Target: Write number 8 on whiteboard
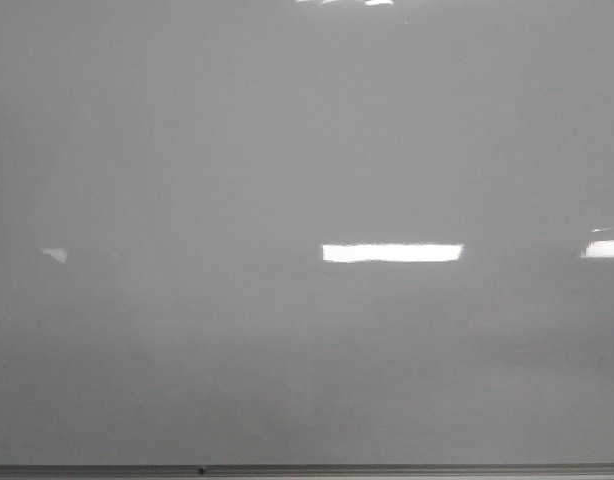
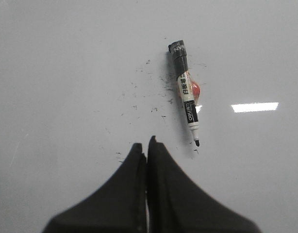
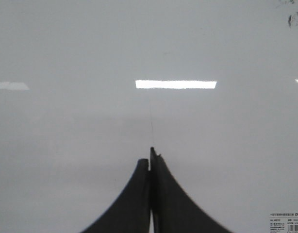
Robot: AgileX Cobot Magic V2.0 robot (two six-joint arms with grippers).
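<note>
The whiteboard (image 1: 287, 150) is a glossy pale grey surface filling the front view, with a thin grey frame edge along its lower side. No figure eight shows on it in any view. Neither gripper shows in the front view. In the left wrist view my left gripper (image 2: 146, 145) is shut and empty, in front of the upright board (image 2: 66, 73). An uncapped marker (image 2: 187, 99) with a black cap end and white labelled barrel is held up on the board a little beyond the fingertips, tip toward them. In the right wrist view my right gripper (image 3: 151, 156) is shut and empty in front of bare board (image 3: 66, 48).
Small black ink specks (image 2: 149, 92) are scattered on the board beside the marker. A dark smudge (image 3: 294, 18) sits at one corner of the right wrist view and a printed label (image 3: 286, 221) at another. Bright rectangular light reflections (image 1: 392, 253) lie on the board.
</note>
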